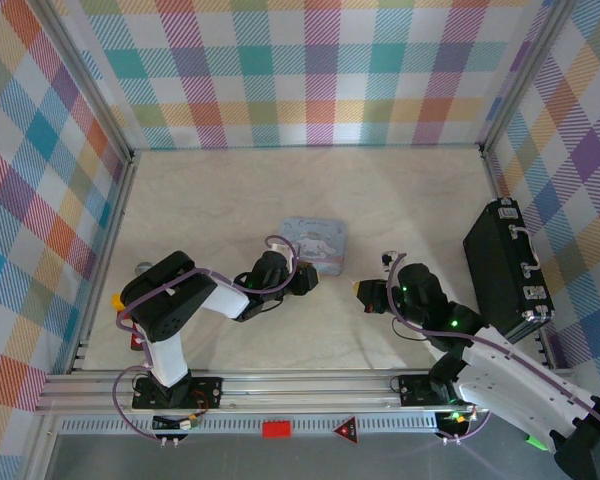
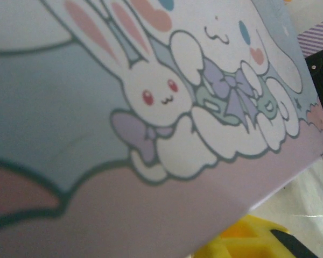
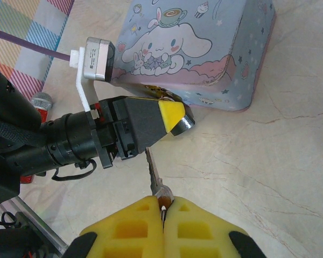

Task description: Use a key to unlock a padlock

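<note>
right gripper (image 3: 162,209) pinched shut on the key (image 3: 152,169), blade pointing up at left gripper (image 3: 171,115). left gripper partly closed on the padlock (image 3: 183,124), silvery shackle showing at its tip, just beside pastel tin (image 3: 204,48) on bench (image 3: 290,161).

Top external: set high above and behind the arm bases, aimed down and forward; the whole pale marbled tabletop (image 1: 230,190) is taken in from afar.

Left wrist: held very close to the pastel blue-pink cartoon-printed tin box (image 2: 167,102), facing its lid at a slant; the print is blurred by nearness.

Right wrist: carried low over the table, aimed past the right gripper (image 3: 162,203) toward the left gripper (image 3: 176,120) and the tin behind it.

The tin is shared by all three views.
</note>
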{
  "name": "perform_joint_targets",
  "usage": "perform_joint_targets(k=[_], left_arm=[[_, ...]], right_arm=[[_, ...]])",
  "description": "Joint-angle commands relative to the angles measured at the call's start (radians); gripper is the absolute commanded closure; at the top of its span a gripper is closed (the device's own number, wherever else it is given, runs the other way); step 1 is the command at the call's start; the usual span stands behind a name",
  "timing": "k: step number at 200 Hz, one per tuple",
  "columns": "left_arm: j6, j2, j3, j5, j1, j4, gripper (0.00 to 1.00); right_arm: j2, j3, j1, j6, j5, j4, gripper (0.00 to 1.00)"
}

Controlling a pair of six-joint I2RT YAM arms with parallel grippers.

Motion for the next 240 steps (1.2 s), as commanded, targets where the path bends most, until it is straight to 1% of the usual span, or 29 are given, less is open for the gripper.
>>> perform_joint_targets(k=[1,48,81,118,153,210,240], left_arm=[[-0.005,0.013,0.003,-0.053,0.005,-0.032,0.71],[-0.004,-0.007,-0.020,-0.052,0.004,-0.012,0.76],[-0.013,-0.042,-0.029,-0.042,-0.006,-0.043,0.76],[-0.045,-0.056,-0.059,-0.051,-0.011,-0.025,0.76],[-0.061,-0.063,-0.067,-0.037,-0.010,-0.006,0.76],[-0.092,-0.091,-0.098,-0.026,-0.010,0.017,0.74],[-0.117,-0.088,-0.109,-0.018,-0.011,0.034,0.73]], right_arm=[[0.004,-0.024,0.006,0.032,-0.030,0.048,1.00],[0.122,-0.051,0.002,0.104,-0.113,0.134,1.00],[0.197,-0.055,-0.005,0.135,-0.161,0.192,1.00],[0.282,-0.060,-0.008,0.165,-0.192,0.252,1.00],[0.370,-0.058,-0.007,0.167,-0.246,0.343,1.00],[0.457,-0.031,-0.017,0.158,-0.247,0.366,1.00],[0.511,-0.007,-0.042,0.128,-0.278,0.393,1.00]])
